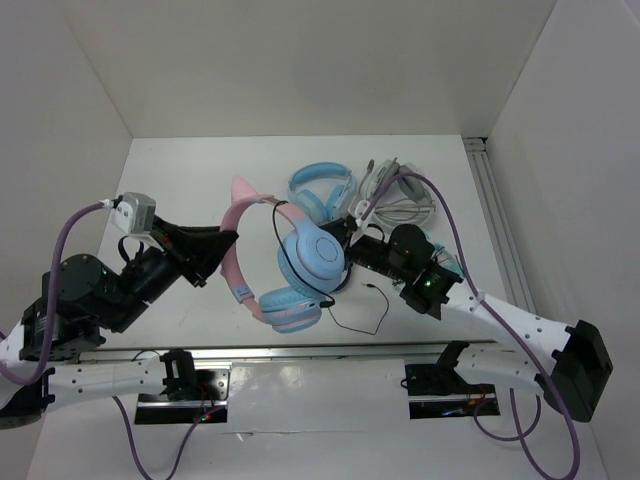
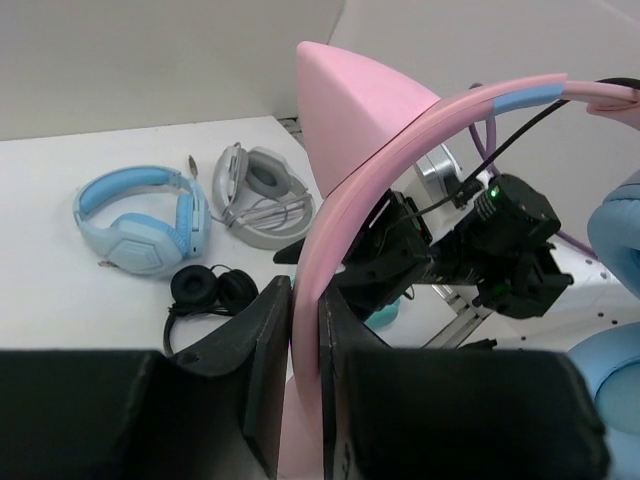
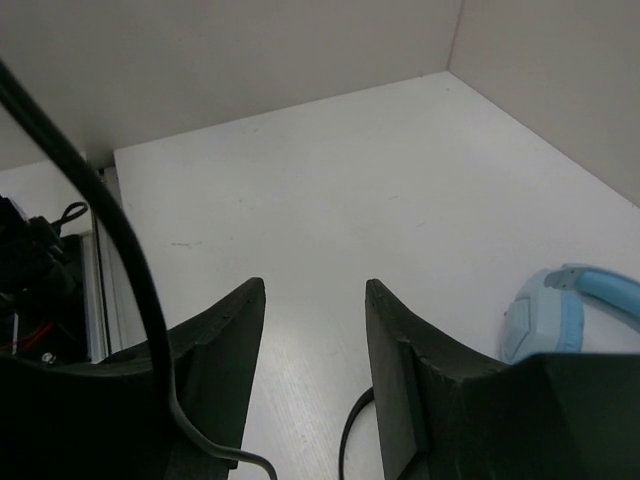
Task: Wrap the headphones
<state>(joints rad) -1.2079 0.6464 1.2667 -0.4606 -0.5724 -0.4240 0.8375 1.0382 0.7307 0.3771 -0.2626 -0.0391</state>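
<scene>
Cat-ear headphones (image 1: 300,265) held up between the two arms, over the near middle of the table (image 1: 180,180), ready for winding the lead.

Pinches the pink headband (image 2: 400,130) in the left gripper (image 2: 303,310), just below one cat ear (image 2: 350,90). Shows the right gripper (image 3: 312,300) spread apart with nothing between its fingers, close beside the light blue ear cup (image 1: 312,258). Lets the thin black cable (image 1: 355,325) loop slack onto the table below the cups, plug end free. Keeps the lower cup clear of the table. Probably best to clamp the headband firmly, catch the cable near the cup rather than at the plug, and lay snug turns without tugging the jack. Counts five headsets: this one, then farther back a small black on-ear pair (image 2: 205,288), an all-light-blue pair (image 1: 320,185), a grey-white pair (image 1: 400,200) and a teal pair partly hidden by the right arm. Counts two grippers.
</scene>
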